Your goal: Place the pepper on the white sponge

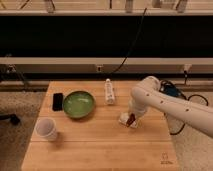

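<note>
The robot's hand (132,117) hangs right above the small dark-red pepper (131,121), which lies at the right edge of the flat whitish sponge pad (123,119) on the wooden desk (100,145); the hand is shut, but whether it is pinching it cannot be told.

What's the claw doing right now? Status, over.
Claw low at white sponge, right side of table. Pepper at the sponge, under claw. Green bowl, white cup well left, no obstruction.

You have no text here that can be read. The small dark mark (163,159) on the wooden table (100,145), lower right of the frame, cannot be made out. The gripper (131,120) sits right of centre, low over the table.
</note>
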Controlling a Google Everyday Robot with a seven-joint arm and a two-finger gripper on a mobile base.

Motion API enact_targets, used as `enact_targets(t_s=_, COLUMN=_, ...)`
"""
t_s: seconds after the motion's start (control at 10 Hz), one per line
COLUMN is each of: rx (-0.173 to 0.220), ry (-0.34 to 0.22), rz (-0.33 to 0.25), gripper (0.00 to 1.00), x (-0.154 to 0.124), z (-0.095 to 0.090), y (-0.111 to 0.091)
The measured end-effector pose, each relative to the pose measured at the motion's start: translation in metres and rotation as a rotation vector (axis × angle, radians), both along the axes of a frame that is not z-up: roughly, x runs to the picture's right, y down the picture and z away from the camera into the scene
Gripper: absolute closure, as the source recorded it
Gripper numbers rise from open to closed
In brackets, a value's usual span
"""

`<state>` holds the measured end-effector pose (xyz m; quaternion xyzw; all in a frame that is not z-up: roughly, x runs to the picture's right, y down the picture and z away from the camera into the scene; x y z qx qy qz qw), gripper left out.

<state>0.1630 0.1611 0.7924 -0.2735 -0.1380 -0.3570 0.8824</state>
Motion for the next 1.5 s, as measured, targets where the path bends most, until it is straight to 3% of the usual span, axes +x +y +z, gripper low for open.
enact_targets(t_s=1.5, rx=-0.026, ry=-0.002, rz=-0.048, gripper=0.97, x=-0.0006, z=0.0002, y=0.0001)
